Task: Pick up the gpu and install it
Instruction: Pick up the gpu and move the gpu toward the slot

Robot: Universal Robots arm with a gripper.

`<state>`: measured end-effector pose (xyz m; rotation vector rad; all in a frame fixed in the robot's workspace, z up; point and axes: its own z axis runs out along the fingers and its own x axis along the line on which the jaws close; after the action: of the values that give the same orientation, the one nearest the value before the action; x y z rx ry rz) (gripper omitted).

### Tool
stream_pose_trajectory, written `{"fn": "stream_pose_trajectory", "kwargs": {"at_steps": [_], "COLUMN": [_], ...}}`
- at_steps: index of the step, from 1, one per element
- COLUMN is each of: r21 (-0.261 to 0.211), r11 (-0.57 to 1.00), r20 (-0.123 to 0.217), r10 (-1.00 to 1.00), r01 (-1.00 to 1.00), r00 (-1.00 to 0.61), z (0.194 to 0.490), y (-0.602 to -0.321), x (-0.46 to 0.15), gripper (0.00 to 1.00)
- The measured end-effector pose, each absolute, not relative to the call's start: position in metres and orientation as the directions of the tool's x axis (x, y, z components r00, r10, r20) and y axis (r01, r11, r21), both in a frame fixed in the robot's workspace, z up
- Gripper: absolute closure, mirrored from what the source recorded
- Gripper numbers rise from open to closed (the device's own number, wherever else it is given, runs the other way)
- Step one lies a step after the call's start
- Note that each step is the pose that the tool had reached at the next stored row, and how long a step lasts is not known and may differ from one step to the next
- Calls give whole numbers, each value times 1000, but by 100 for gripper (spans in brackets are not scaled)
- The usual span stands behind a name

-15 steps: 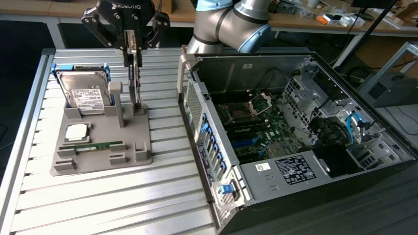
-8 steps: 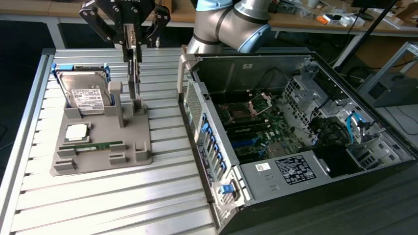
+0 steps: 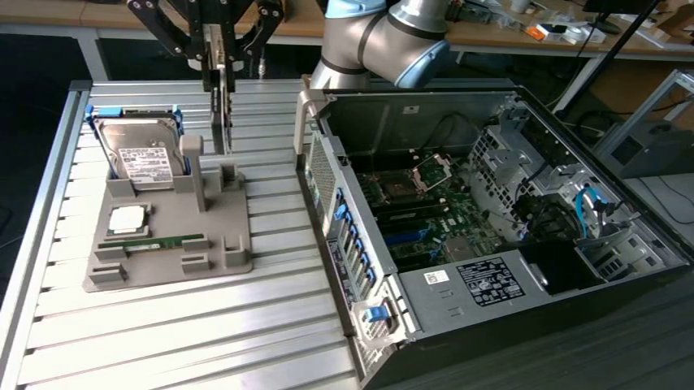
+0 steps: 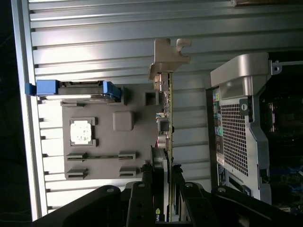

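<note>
The black multi-link tool (image 4: pixel 168 177) is clamped on the gpu (image 4: pixel 170 127), a thin green circuit card seen edge-on, with its silver metal end bracket (image 4: pixel 166 56) at the end away from the grip. In the exterior view the gpu hangs upright above the grey plastic holder tray (image 3: pixel 217 252), near the tray's upright posts and to the exterior view's left of the open black computer case (image 3: pixel 434 114). The tray carries a silver hard drive with white label (image 3: pixel 146 158), a square silver processor (image 3: pixel 128 218) and a narrow green RAM stick (image 3: pixel 152 241), and rests on the ribbed aluminium worktop (image 3: pixel 162 325)
</note>
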<state>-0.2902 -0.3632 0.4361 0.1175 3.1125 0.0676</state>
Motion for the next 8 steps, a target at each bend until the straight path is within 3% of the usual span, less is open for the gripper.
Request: {"fn": "stream_pose_trajectory", "kwargs": {"at_steps": [8], "r21": [44], "r11": [996], "r20": [-24], "r10": [76], "r01": [75], "r00": [-997], "z": [436], "y": [-379], "x": [-244], "gripper": [73]}}
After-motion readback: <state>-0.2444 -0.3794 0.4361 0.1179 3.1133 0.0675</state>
